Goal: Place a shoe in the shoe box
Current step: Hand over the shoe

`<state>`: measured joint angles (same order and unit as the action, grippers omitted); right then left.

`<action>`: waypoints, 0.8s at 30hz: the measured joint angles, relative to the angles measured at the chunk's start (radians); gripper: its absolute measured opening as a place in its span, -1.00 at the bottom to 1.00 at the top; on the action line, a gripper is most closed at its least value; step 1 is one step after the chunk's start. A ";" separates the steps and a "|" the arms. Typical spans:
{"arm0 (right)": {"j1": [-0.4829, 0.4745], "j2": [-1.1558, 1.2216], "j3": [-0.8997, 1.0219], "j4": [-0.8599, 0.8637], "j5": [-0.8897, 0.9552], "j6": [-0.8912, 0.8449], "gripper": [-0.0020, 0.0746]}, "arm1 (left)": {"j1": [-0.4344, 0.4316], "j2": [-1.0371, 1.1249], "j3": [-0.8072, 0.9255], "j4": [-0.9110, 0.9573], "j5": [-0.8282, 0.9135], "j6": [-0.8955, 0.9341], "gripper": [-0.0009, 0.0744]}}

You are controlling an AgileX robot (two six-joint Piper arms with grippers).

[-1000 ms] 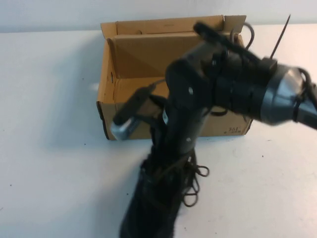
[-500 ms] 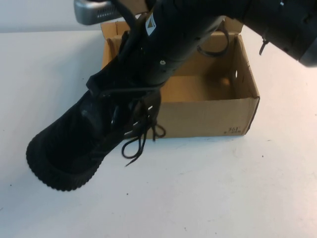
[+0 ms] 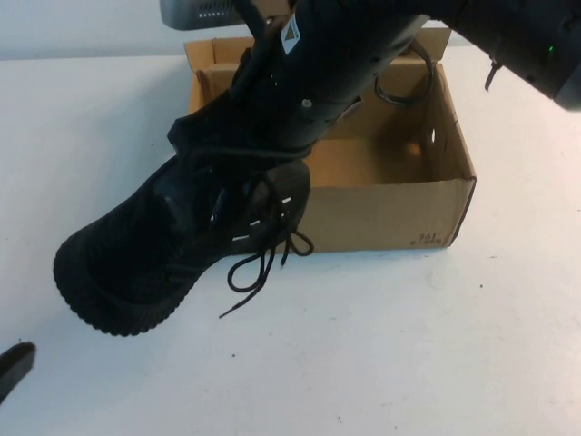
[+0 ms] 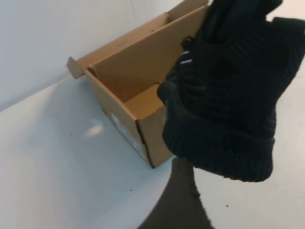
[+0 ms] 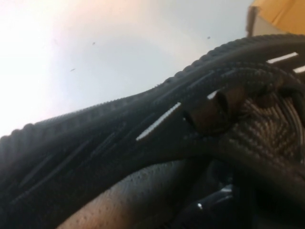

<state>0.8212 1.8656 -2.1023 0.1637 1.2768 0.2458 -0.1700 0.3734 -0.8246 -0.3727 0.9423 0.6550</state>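
Pinching the black shoe (image 3: 163,245) at its collar, the right gripper (image 3: 272,136) holds it in the air, toe tilted down toward the near left, heel over the left end of the open shoe box (image 3: 381,213) at the table's (image 3: 408,345) far side; the left gripper (image 3: 14,368), jaws spread wide, moves in at the near-left edge

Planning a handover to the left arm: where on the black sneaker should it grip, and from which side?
Probably the toe end of the shoe, from the robot's left: it hangs tilted, toe low and clear of the shoe box, while the right gripper holds its collar. The left gripper is moving in high at the near left.
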 joint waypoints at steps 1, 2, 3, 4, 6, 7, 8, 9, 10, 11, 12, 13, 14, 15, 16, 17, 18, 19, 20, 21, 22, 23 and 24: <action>-0.004 0.002 0.000 0.000 0.000 0.000 -0.95 | -0.002 0.015 0.000 -0.023 -0.003 0.027 0.41; -0.007 0.004 0.000 -0.004 0.000 0.000 -0.95 | -0.005 0.032 0.000 -0.043 -0.010 0.062 0.41; -0.007 0.006 0.000 -0.010 0.000 0.000 -0.95 | -0.009 0.048 0.000 -0.058 -0.012 0.095 0.42; -0.007 0.010 0.000 -0.010 0.000 0.000 -0.95 | -0.013 0.061 0.000 -0.068 -0.015 0.122 0.42; -0.007 0.021 0.000 -0.009 0.000 -0.002 -0.95 | -0.018 0.094 -0.007 -0.077 -0.017 0.150 0.42; -0.007 0.027 0.000 -0.004 0.000 -0.004 -0.95 | -0.018 0.111 -0.016 -0.082 -0.017 0.157 0.42; -0.007 0.036 0.000 0.002 0.000 -0.007 -0.95 | -0.018 0.124 -0.025 -0.082 -0.017 0.158 0.42; -0.007 0.045 0.000 0.005 0.000 -0.008 -0.95 | -0.018 0.141 -0.037 -0.084 -0.017 0.160 0.42; -0.007 0.051 0.000 0.010 0.000 -0.008 -0.95 | -0.018 0.159 -0.050 -0.085 -0.017 0.160 0.42; -0.007 0.062 0.000 0.015 0.000 -0.008 -0.95 | -0.020 0.176 -0.066 -0.087 -0.011 0.163 0.42; -0.007 0.071 0.000 0.017 0.000 -0.011 -0.95 | -0.022 0.196 -0.084 -0.085 0.002 0.163 0.43; -0.007 0.079 0.000 0.021 0.000 -0.011 -0.95 | -0.030 0.217 -0.105 -0.082 0.024 0.163 0.43; -0.007 0.084 0.000 0.026 0.000 -0.012 -0.95 | -0.037 0.237 -0.124 -0.078 0.049 0.159 0.43; -0.007 0.086 0.000 0.026 0.000 -0.015 -0.95 | -0.048 0.264 -0.149 -0.068 0.084 0.144 0.43; -0.007 0.088 0.000 0.026 0.000 -0.016 -0.95 | -0.059 0.294 -0.176 -0.051 0.121 0.121 0.43; -0.007 0.090 0.000 0.026 0.000 -0.021 -0.95 | -0.071 0.320 -0.199 -0.034 0.161 0.100 0.43; -0.007 0.091 0.000 0.026 -0.002 -0.029 -0.95 | -0.084 0.353 -0.229 -0.010 0.202 0.071 0.43; -0.007 0.092 0.000 0.026 -0.002 -0.036 -0.95 | -0.098 0.387 -0.259 0.016 0.241 0.038 0.43; -0.007 0.092 0.000 0.027 -0.002 -0.038 -0.95 | -0.110 0.420 -0.290 0.043 0.267 0.011 0.43; -0.007 0.093 0.000 0.027 -0.002 -0.041 -0.95 | -0.127 0.453 -0.321 0.069 0.289 -0.024 0.43; -0.007 0.093 0.000 0.027 -0.002 -0.042 -0.95 | -0.145 0.485 -0.352 0.093 0.302 -0.058 0.43; -0.007 0.093 0.000 0.027 -0.002 -0.042 -0.95 | -0.161 0.508 -0.374 0.110 0.304 -0.092 0.43; -0.007 0.093 0.000 0.027 -0.004 -0.042 -0.95 | -0.181 0.535 -0.397 0.129 0.307 -0.121 0.43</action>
<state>0.8141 1.9584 -2.1023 0.1907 1.2730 0.2033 -0.3510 0.9080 -1.2217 -0.2433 1.2492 0.5338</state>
